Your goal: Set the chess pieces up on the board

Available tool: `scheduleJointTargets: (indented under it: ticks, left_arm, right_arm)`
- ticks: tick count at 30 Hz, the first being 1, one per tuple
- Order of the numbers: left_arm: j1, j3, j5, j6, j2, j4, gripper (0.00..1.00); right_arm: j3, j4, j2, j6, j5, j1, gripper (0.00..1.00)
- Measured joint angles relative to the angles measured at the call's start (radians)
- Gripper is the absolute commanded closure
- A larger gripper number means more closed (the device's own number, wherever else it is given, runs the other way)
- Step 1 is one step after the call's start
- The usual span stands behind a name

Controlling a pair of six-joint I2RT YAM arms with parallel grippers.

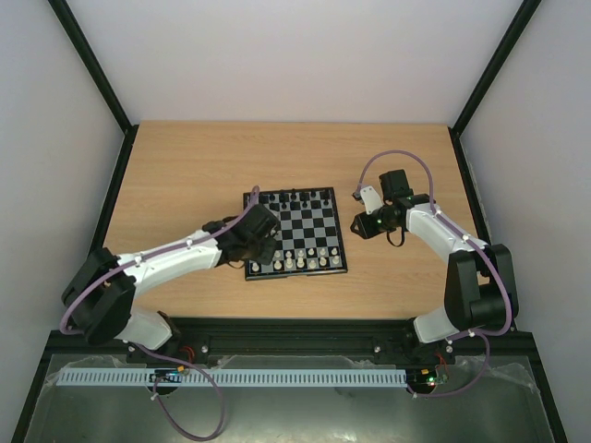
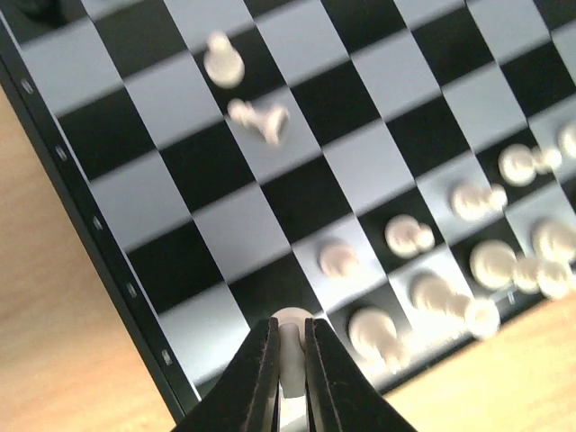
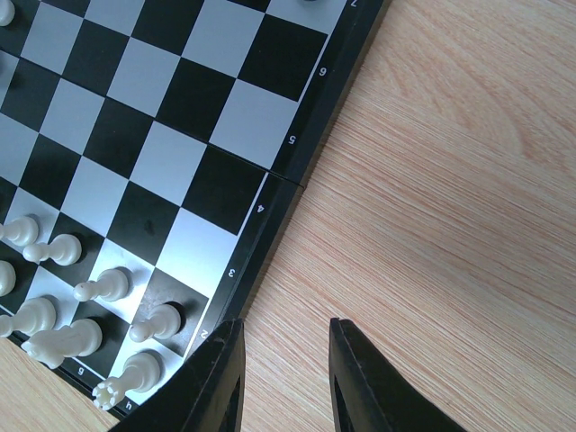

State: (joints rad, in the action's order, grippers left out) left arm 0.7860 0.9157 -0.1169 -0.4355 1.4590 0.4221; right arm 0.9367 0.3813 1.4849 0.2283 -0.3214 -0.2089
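- board point(image 1: 295, 231): lies flat at the middle of the table point(image 1: 185, 166), between the two arms.
- black pieces point(image 1: 295, 197): lined up along the far edge of the board; too small in the top view to tell each one.
- white pieces point(image 1: 309, 258): grouped in the two near rows, most of them upright.
- left gripper point(image 2: 290, 331): low over the near left corner of the board. jaws drawn together, clamped on a white piece point(image 2: 291, 317). the piece is upright between the fingers, over a white square one column in from the left border. cannot tell whether its base touches the board.
- left wrist view is blurred. one pawn point(image 2: 223, 61) stands alone further up the board. just beside it a second piece point(image 2: 259, 119) appears to lie on its side.
- right gripper point(image 3: 286, 328): over the bare table just beside the right border of the board, near its near right corner. jaws apart, nothing between them.
- right wrist view: the white pieces in that corner stand upright on their squares, well apart from the fingers.
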Motion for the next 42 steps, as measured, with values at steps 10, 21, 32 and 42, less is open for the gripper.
scheduleJointTargets:
  ticks: [10, 21, 32, 42]
  left_arm:
    - [0.08, -0.081, 0.035, -0.046, -0.063, 0.043, 0.96]
    - [0.093, -0.089, 0.038, -0.048, 0.004, 0.01, 0.97]
    - [0.095, -0.098, 0.026, -0.047, 0.034, -0.034, 0.96]
    - [0.095, -0.098, 0.02, -0.047, 0.036, -0.042, 0.95]
  right_arm:
    - [0.0, 0.0, 0.0, 0.0, 0.0, 0.0, 0.72]
    - [0.0, 0.0, 0.0, 0.0, 0.0, 0.0, 0.72]
    - [0.0, 0.0, 0.0, 0.0, 0.0, 0.0, 0.71]
    - [0.0, 0.001, 0.0, 0.0, 0.0, 0.0, 0.72]
